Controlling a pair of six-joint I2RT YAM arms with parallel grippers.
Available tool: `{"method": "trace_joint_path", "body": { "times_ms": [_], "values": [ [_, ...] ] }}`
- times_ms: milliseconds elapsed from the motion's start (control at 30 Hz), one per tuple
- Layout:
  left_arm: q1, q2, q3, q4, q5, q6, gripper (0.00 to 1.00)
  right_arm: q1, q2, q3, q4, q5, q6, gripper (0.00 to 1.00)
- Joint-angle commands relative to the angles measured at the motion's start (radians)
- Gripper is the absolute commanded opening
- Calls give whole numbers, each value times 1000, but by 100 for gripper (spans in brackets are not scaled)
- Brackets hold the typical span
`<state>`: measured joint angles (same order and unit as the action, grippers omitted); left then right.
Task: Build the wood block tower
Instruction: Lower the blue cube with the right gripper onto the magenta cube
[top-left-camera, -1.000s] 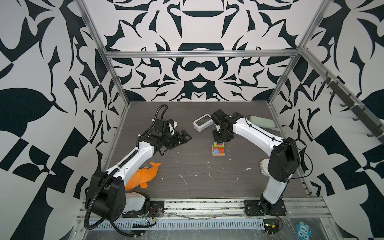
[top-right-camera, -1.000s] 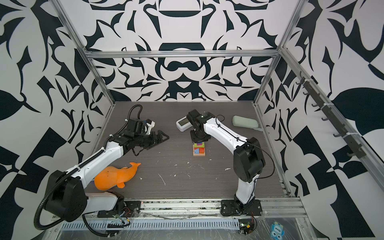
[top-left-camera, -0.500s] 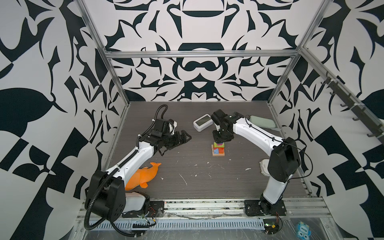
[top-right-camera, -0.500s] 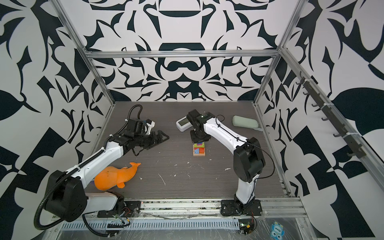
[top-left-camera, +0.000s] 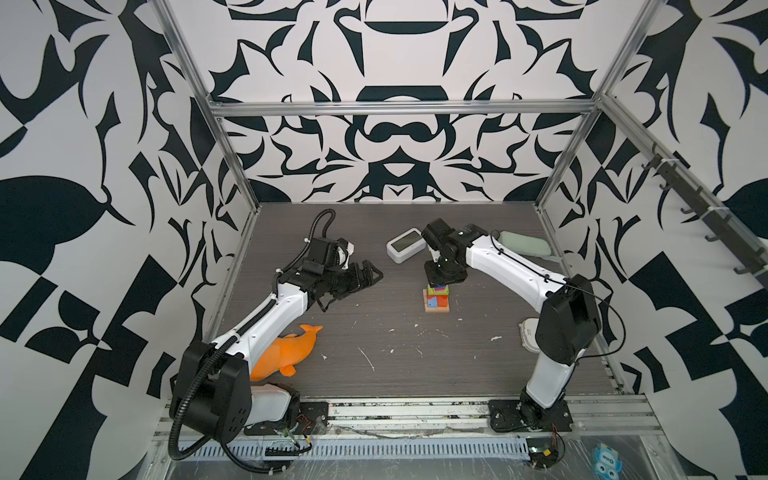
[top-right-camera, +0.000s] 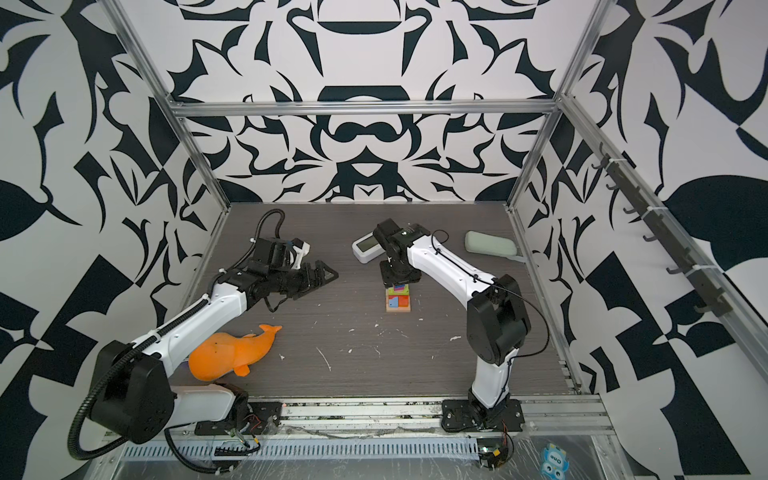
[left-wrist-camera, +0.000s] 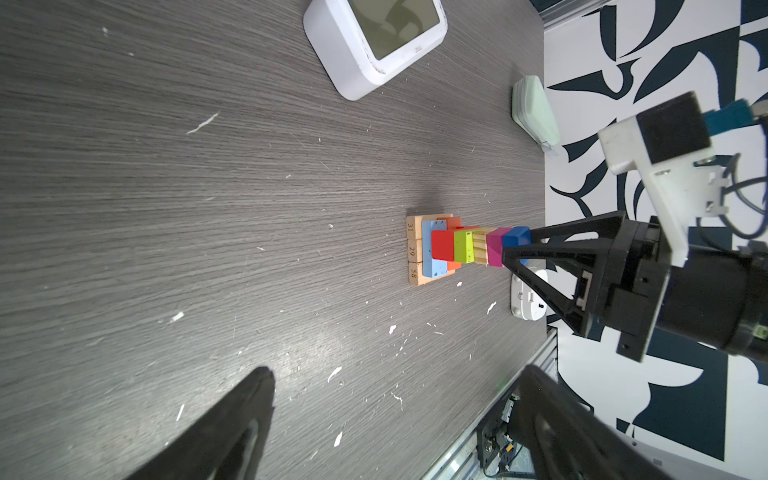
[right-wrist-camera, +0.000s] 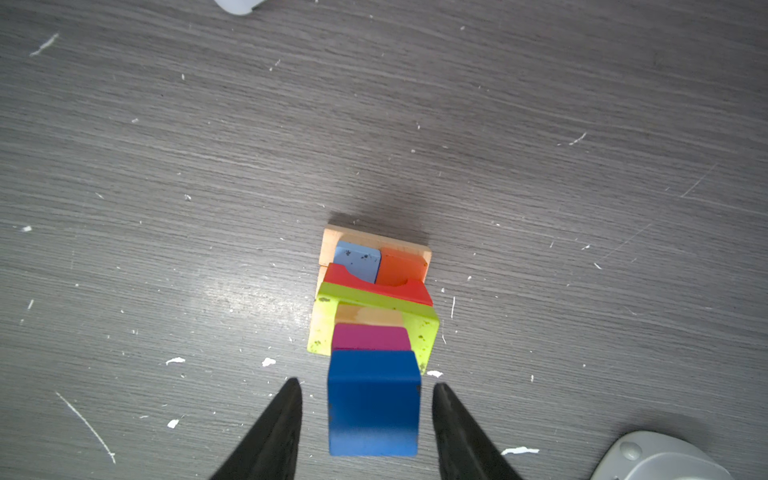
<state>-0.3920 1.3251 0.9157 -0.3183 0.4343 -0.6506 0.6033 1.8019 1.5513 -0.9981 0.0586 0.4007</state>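
Note:
The tower (top-left-camera: 436, 298) (top-right-camera: 399, 300) stands mid-table: tan bars at the base (left-wrist-camera: 412, 250), light blue (right-wrist-camera: 356, 261) and orange (right-wrist-camera: 402, 266) above, then red, lime green (right-wrist-camera: 428, 332), tan, magenta and a dark blue cube (right-wrist-camera: 373, 401) on top. My right gripper (right-wrist-camera: 366, 382) (top-left-camera: 444, 282) hangs over the tower, open, one finger on each side of the dark blue cube with a gap on both sides. My left gripper (top-left-camera: 372, 274) (left-wrist-camera: 395, 370) is open and empty, left of the tower and pointing at it.
A white digital clock (top-left-camera: 405, 245) lies behind the tower, close to the right wrist. A pale green case (top-left-camera: 523, 248) sits at the back right. An orange dolphin toy (top-left-camera: 286, 351) lies under the left arm. A white device (top-left-camera: 528, 334) is beside the right arm.
The right gripper's jaws have spread apart from the dark blue cube, which stays on top of the tower. The left arm has not moved.

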Motion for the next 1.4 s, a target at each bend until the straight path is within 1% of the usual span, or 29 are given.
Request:
{"method": "trace_joint_path", "body": {
  "times_ms": [0,533,833,1100,1367],
  "values": [
    [4,-12,-5,-6,5,6,94,-3,-5,16,-9,10,10,55],
    [5,-17,-12,-6,0,9,94,7,20,-3,13,9,40,55],
    [4,-20,-15,-10,-2,12,94,8,34,-5,18,6,46,50],
    [5,-23,-15,-13,-4,12,95,9,32,-16,27,4,55,49],
    [4,-25,-15,-14,-5,12,94,11,33,-13,24,12,56,45]
  ]
}}
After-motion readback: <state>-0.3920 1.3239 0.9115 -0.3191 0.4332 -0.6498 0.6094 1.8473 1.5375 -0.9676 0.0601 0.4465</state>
